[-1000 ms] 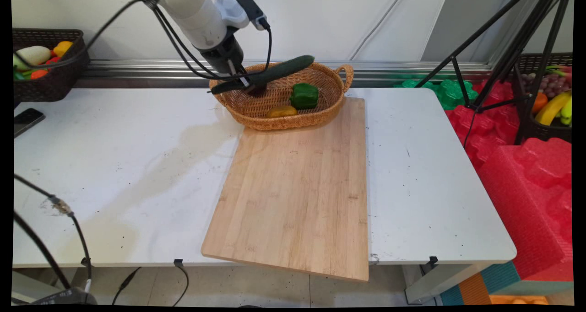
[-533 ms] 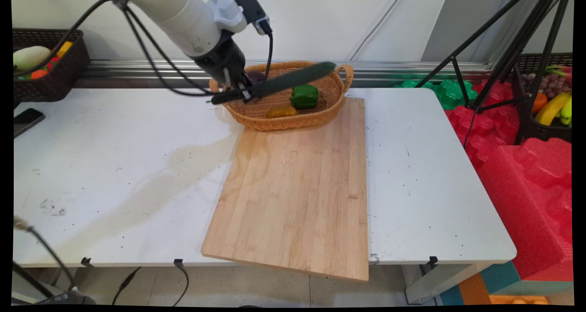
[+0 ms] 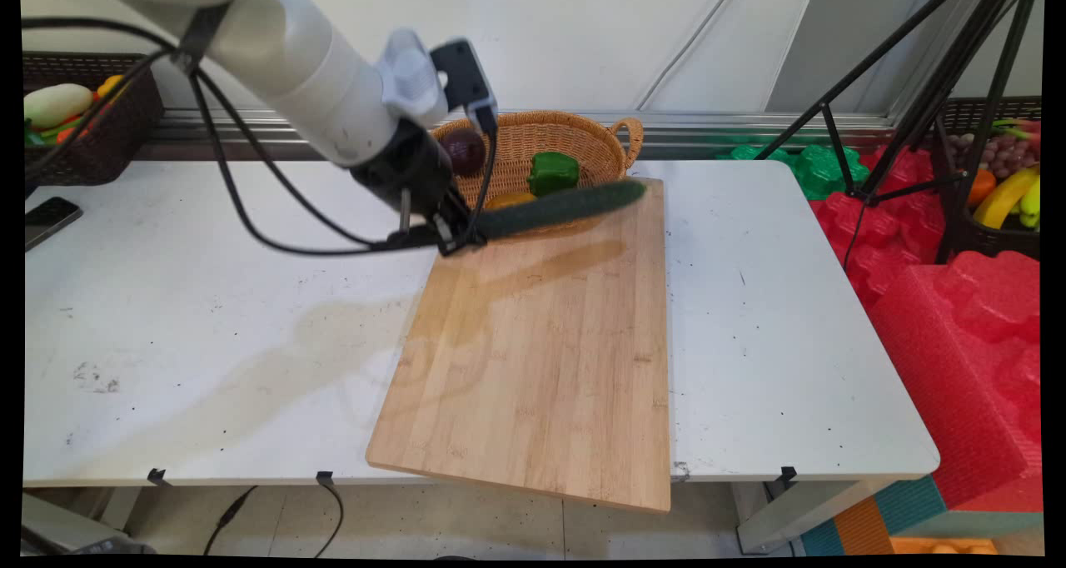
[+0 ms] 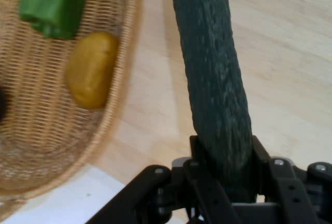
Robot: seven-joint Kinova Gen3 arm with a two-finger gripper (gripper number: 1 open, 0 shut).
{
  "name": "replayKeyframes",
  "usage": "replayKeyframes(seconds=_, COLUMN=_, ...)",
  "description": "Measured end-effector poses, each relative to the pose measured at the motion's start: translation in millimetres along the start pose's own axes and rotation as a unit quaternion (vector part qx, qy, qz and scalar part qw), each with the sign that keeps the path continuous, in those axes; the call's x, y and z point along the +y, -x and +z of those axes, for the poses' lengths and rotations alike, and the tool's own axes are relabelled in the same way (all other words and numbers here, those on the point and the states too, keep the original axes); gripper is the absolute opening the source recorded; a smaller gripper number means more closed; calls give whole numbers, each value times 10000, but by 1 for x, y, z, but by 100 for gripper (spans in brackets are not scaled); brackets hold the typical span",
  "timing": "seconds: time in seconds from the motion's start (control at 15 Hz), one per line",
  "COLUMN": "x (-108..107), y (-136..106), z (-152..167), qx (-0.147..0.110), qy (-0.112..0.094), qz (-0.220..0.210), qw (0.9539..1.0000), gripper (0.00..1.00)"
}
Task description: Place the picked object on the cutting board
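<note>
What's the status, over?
Gripper shut on cucumber, near one end. Cucumber held above cutting board, in front of wicker basket. Nothing in the way.

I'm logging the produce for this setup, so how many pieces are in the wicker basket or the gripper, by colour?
Green: 2, cucumber in gripper, bell pepper
Yellow: 1, potato
Dark purple: 1, round fruit
Total: 4

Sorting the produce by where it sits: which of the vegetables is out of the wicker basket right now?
The cucumber: it is clamped in the gripper above the cutting board, while the green pepper, potato and purple vegetable lie in the basket.
</note>
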Motion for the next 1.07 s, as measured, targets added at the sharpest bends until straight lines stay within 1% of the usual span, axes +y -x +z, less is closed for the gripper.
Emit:
replayKeyframes(seconds=0.33, x=31, y=12, z=22, qx=-60, qy=398, qz=276, qw=9988, gripper=0)
replayKeyframes(seconds=0.6, x=53, y=23, z=44, qx=-111, qy=754, qz=549, qw=9956, gripper=0)
replayKeyframes(seconds=0.87, x=64, y=32, z=61, qx=-151, qy=955, qz=681, qw=9930, gripper=0)
replayKeyframes(seconds=1.07, x=68, y=38, z=73, qx=-165, qy=1053, qz=740, qw=9915, gripper=0)
